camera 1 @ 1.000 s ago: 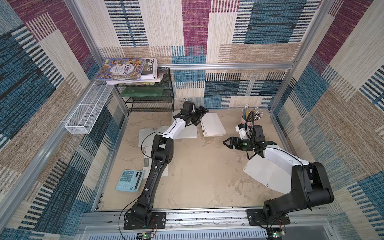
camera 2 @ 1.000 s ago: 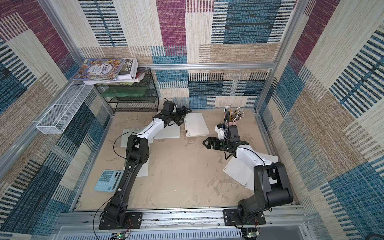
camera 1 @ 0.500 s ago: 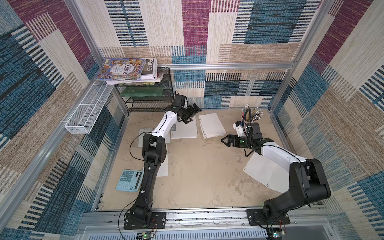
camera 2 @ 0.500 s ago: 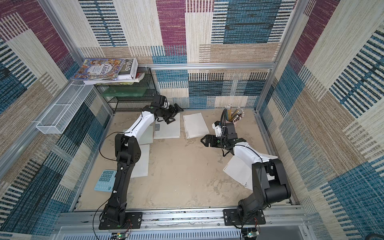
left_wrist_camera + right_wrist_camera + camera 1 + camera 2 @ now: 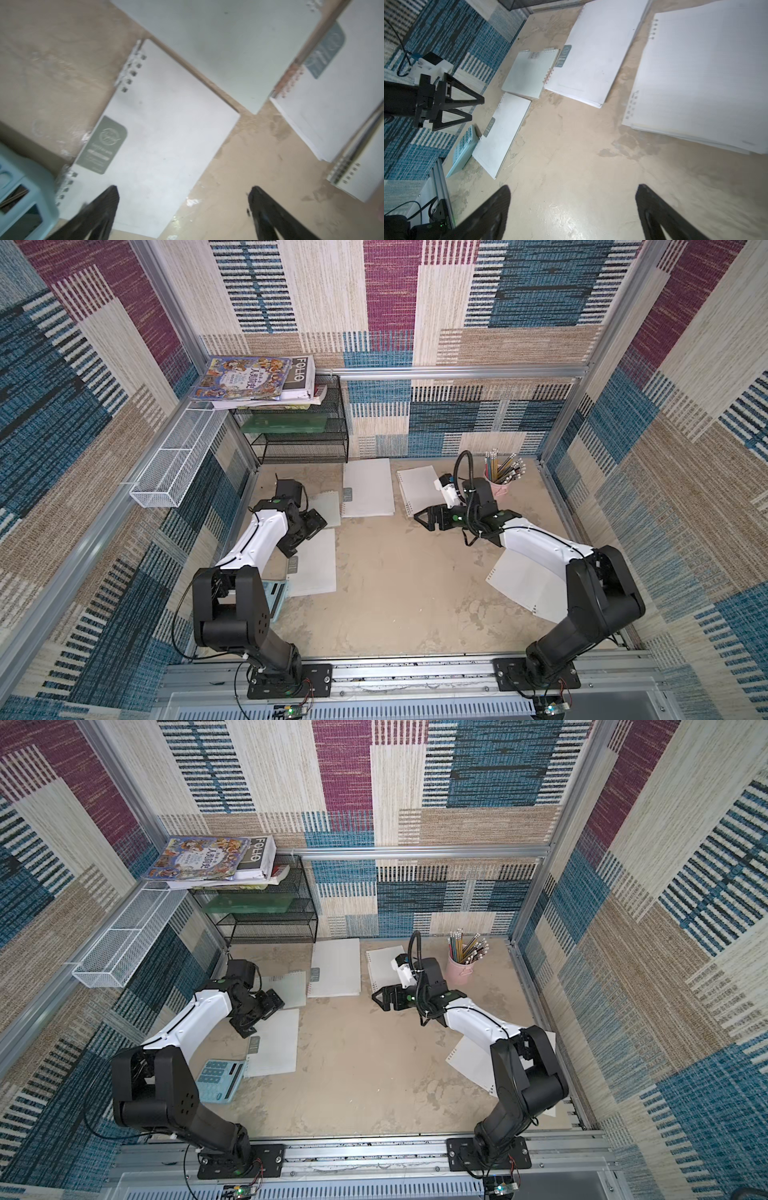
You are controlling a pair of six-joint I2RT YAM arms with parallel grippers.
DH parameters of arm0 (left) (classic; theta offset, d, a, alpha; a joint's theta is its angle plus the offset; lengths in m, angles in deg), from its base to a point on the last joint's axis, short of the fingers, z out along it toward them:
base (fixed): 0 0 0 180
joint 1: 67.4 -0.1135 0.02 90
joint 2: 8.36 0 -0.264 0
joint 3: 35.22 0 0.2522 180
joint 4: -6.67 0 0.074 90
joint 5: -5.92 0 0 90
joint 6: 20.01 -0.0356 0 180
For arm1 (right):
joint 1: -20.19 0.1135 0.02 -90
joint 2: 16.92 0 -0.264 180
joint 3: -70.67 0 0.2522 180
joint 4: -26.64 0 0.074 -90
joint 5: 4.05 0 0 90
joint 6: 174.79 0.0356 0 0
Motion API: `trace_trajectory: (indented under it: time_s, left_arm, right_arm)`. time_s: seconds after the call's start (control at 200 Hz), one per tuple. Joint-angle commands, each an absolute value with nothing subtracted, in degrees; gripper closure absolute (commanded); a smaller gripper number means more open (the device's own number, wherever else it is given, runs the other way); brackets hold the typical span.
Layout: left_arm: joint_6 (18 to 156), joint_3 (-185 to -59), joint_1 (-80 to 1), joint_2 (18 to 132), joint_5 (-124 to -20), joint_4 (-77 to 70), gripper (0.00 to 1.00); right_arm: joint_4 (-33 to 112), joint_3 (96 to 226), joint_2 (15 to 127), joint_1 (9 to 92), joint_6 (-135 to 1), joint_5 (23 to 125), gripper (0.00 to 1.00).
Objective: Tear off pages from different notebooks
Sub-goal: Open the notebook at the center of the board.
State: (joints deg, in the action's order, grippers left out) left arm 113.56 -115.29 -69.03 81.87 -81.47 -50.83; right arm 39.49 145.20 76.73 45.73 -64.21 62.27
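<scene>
Calculator, light blue, lies at the far left of the worktop, just beside the spiral edge of the near-left notebook, which is closed with its grey-green label showing. Over the far end of that notebook hangs the left gripper, its jaws spread wide and nothing between them. It seems to hover clear of the cover, though the blurred wrist view leaves that unsure. Just behind it sits the small notebook, also closed. Next to the right, near the back wall, lies the large closed notebook, and beside that the open notebook with a lined white sheet facing up. The right gripper hangs just in front of the open notebook, over bare worktop, jaws almost fully apart and empty. A loose page with binding holes along one edge rests flat further right, partly under the right arm. A pink pencil cup stands in the back right corner.

A second ago the left arm reached far back, its gripper between the rear notebooks. It has since drawn back to the left side. The right gripper has shifted a little toward the middle, and the open notebook has shifted and turned slightly; the other notebooks and page have not moved.
</scene>
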Motion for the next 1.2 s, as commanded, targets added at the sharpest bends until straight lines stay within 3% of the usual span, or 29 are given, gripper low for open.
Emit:
trace_trajectory:
  time_s: [0.0,0.18,0.381,0.701,0.971,1.197]
  left_arm:
    - [115.4,-111.0,-70.2,81.8,-82.4,-51.6,0.01]
    - [116.2,-106.9,-70.7,81.3,-83.5,-49.9,0.01]
    - [112.8,-110.8,-73.6,84.6,-87.3,-49.2,0.02]
    - [109.0,-114.5,-76.0,96.4,-73.9,-43.0,0.17]
    - [110.5,-107.4,-69.6,92.0,-68.3,-42.1,0.23]
    - [114.1,-104.1,-59.2,89.1,-67.6,-40.8,0.26]
  right_arm:
    - [40.3,146.3,79.1,48.0,-65.1,63.6,0.04]
    - [41.6,147.8,81.9,52.8,-65.8,63.4,0.04]
    - [40.7,146.1,82.2,54.4,-65.5,62.5,0.02]
    - [40.4,145.0,81.2,54.6,-65.3,62.4,0.02]
    - [38.0,143.7,81.9,54.7,-63.9,59.2,0.00]
    - [35.3,142.5,85.0,55.2,-60.1,55.0,0.08]
